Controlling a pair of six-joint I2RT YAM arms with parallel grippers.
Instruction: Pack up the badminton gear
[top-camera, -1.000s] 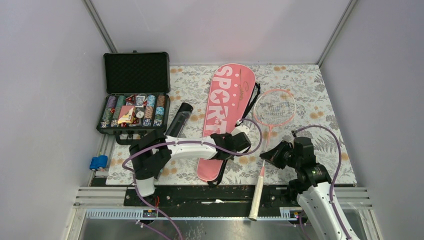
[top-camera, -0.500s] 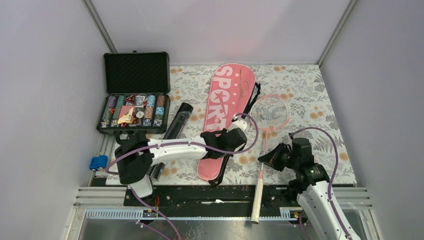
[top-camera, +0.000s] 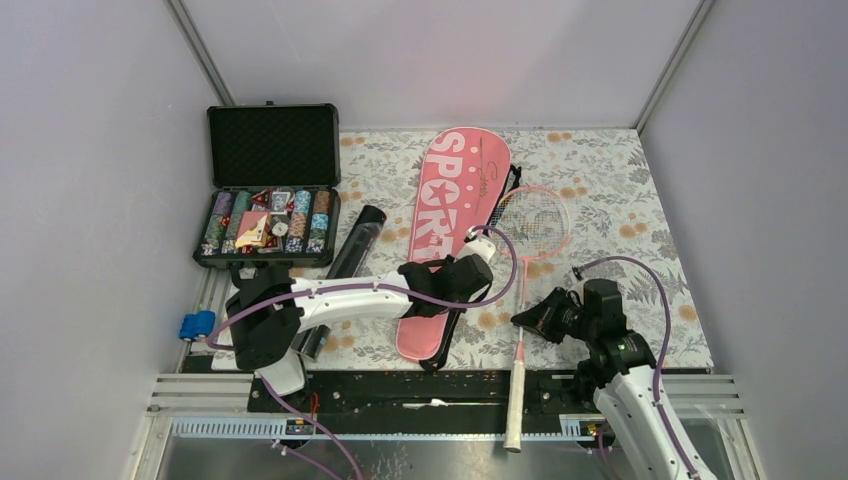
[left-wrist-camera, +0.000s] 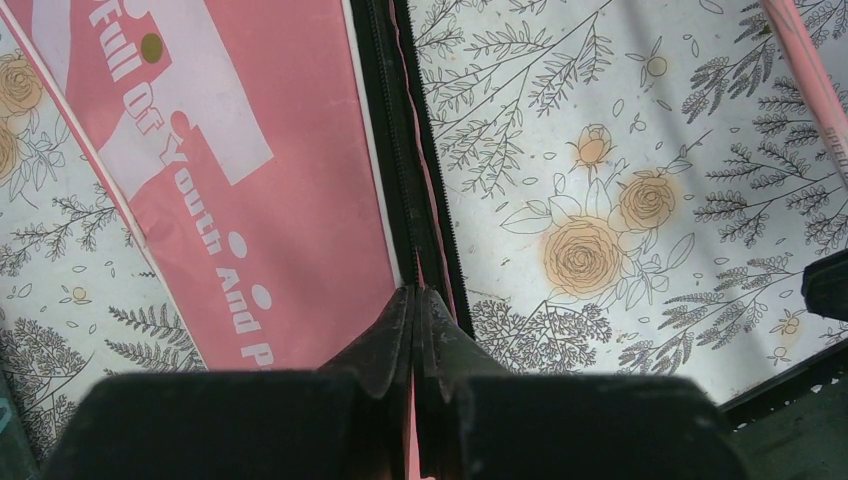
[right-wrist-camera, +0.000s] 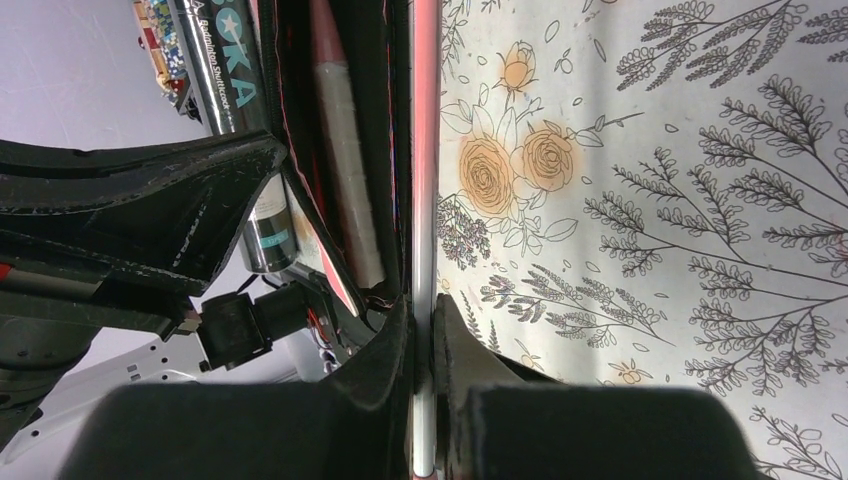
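Note:
The pink "SPORT" bag (top-camera: 452, 215) lies along the middle of the mat. My left gripper (top-camera: 466, 292) is shut on the black zipper edge (left-wrist-camera: 400, 180) of the bag (left-wrist-camera: 270, 170), low on its right side. A pink-framed racket (top-camera: 535, 222) lies to the right, its head touching the bag's edge. My right gripper (top-camera: 522, 322) is shut on the racket's thin shaft (right-wrist-camera: 425, 150). In the right wrist view the bag gapes open, with a white handle (right-wrist-camera: 345, 190) inside. A black tube (top-camera: 352, 250) with teal lettering (right-wrist-camera: 228, 70) lies left of the bag.
An open black case of poker chips (top-camera: 268, 215) sits at the back left. A small blue block (top-camera: 197, 323) lies off the mat's left edge. The racket's white handle (top-camera: 513, 412) overhangs the black front rail (top-camera: 400, 390). Bare floral mat (top-camera: 640, 250) lies to the right.
My left gripper has closed on the bag's zipper edge and its arm has shifted left. The right gripper has turned the racket slightly, swinging its head a little left.

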